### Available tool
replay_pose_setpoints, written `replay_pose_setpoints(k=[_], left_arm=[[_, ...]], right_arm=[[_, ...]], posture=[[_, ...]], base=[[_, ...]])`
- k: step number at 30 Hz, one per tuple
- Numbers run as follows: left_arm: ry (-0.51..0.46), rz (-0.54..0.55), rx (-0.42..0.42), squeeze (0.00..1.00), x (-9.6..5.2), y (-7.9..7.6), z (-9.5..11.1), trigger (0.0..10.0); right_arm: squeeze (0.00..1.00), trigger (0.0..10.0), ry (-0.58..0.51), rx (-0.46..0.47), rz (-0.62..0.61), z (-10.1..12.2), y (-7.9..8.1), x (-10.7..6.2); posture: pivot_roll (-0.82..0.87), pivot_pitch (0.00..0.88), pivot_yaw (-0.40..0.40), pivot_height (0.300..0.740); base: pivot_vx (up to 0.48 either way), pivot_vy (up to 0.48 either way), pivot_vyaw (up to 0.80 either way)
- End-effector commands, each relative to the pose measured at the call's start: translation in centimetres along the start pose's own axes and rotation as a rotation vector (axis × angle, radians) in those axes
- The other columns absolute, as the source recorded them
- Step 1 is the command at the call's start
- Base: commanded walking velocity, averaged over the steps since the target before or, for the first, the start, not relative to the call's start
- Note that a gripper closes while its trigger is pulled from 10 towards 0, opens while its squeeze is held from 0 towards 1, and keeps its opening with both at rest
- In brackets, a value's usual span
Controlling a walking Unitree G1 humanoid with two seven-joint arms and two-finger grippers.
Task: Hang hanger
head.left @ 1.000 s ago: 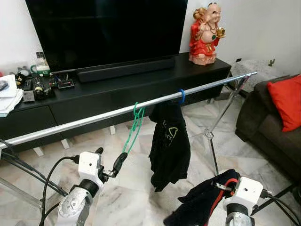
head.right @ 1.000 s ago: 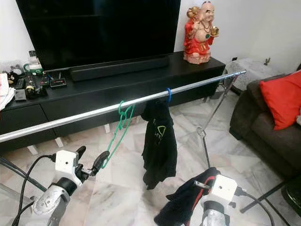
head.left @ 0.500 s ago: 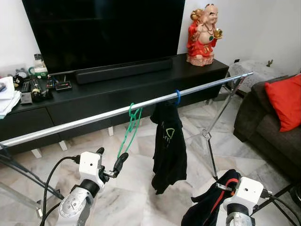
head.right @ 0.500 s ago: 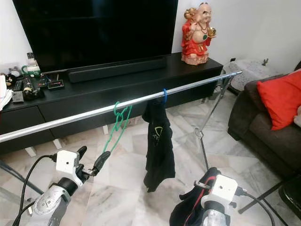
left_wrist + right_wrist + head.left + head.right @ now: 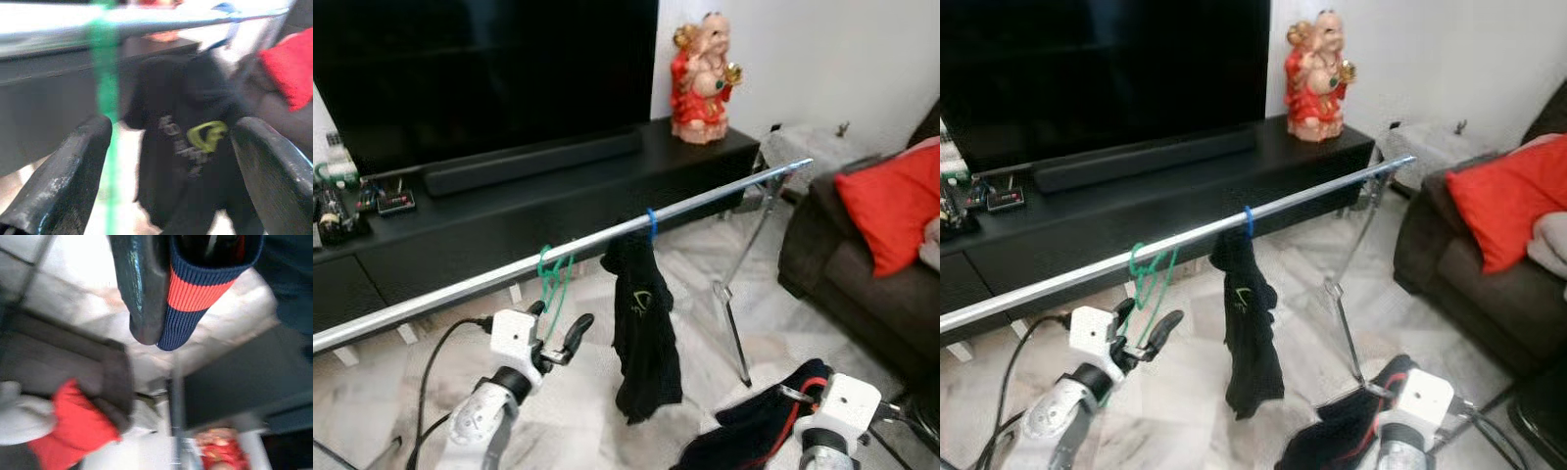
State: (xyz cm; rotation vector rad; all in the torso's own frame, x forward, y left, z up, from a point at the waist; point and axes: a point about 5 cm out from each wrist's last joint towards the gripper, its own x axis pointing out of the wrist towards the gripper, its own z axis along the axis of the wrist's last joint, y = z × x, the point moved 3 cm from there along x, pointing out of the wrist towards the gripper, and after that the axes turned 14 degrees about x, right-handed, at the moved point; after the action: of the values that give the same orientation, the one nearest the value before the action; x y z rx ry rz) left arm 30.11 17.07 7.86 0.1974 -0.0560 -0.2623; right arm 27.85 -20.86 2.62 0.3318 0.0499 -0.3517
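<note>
Green hanger sat hooked on the silver rail, at approx 9 o'clock from the black top hung on a blue hanger. Left gripper sat just below it at 6 o'clock, fingers spread wide w/ the green wire between them, not pinched. Risk, as a guess: a finger snagging the wire on pull-out could flick the hook off the rail. Left arm angled up fwd. Right gripper was low, clamped on a dark garment w/ red stripe; it could drag on the floor.
</note>
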Motion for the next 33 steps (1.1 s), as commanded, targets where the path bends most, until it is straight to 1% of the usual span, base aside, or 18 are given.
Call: replay_pose_setpoints(k=[1,5,8,13,15,17,19,20,22,25,29,31,33], left_arm=[[-0.025,-0.012,-0.004,0.00,0.5,-0.5,0.6,10.0],[-0.035,-0.004,-0.006,0.00,0.4,-0.3,0.8,10.0],[-0.049,-0.006,-0.009,0.00,0.3,-0.2,1.0,10.0],[-0.041,-0.017,-0.005,0.00,0.0,-0.1,0.9,10.0],[-0.045,-0.017,-0.001,0.00,-0.1,0.0,1.2,10.0],[-0.048,-0.021,0.016,0.00,0.0,0.2,1.9,10.0],[-0.031,-0.020,0.037,0.00,0.0,0.4,1.9,10.0],[-0.002,-0.025,0.081,0.00,0.0,0.6,1.9,10.0],[0.025,-0.025,0.123,0.00,-0.1,0.9,1.9,10.0],[0.036,-0.022,0.150,0.00,0.0,1.1,2.5,10.0],[0.069,-0.042,0.194,0.00,0.9,0.7,3.4,10.0],[0.131,-0.047,0.226,0.00,1.7,0.3,3.6,10.0],[0.149,-0.049,0.226,0.00,2.1,0.0,3.6,10.0]], right_arm=[[0.00,10.0,-0.041,-0.015,-0.003,1.0,-0.6,0.3],[0.00,10.0,-0.042,-0.014,-0.002,1.0,-0.5,0.3],[0.00,10.0,-0.042,-0.013,-0.003,1.0,-0.5,0.3],[0.00,10.0,-0.042,-0.014,-0.004,1.0,-0.6,0.2],[0.00,10.0,-0.041,-0.014,-0.004,0.9,-0.6,0.2],[0.00,10.0,-0.039,-0.015,-0.004,0.8,-0.6,0.2],[0.00,10.0,-0.037,-0.015,-0.005,0.8,-0.6,0.1],[0.00,10.0,-0.035,-0.016,-0.005,0.7,-0.6,0.1],[0.00,10.0,-0.034,-0.017,-0.005,0.7,-0.6,0.1],[0.00,10.0,-0.032,-0.016,-0.004,0.7,-0.6,0.2],[0.00,10.0,-0.027,-0.013,-0.002,0.5,-0.4,0.2],[0.00,10.0,-0.024,-0.012,0.000,0.4,-0.2,0.2],[0.00,10.0,-0.023,-0.011,0.000,0.4,-0.2,0.2]], posture=[[0.11,0.005,-0.006,0.740],[0.11,0.005,-0.006,0.740],[0.11,0.007,-0.005,0.740],[0.11,0.010,-0.005,0.740],[0.11,0.011,-0.005,0.740],[0.11,0.011,-0.005,0.740],[0.11,0.012,-0.004,0.740],[0.11,0.013,-0.004,0.740],[0.11,0.013,-0.004,0.740],[0.12,0.013,-0.002,0.740],[0.12,0.013,-0.001,0.740],[0.12,0.012,0.002,0.740],[0.12,0.012,0.003,0.740]], base=[[0.341,0.000,0.00],[0.274,0.000,0.00],[0.000,0.000,0.00],[0.000,0.000,0.00],[0.000,0.000,0.00],[0.000,0.000,0.00],[0.000,0.000,0.00],[0.000,0.000,0.00],[0.000,0.000,0.00],[0.000,0.000,0.00],[0.000,0.000,0.00],[0.000,0.000,0.00],[0.000,0.000,0.00]])
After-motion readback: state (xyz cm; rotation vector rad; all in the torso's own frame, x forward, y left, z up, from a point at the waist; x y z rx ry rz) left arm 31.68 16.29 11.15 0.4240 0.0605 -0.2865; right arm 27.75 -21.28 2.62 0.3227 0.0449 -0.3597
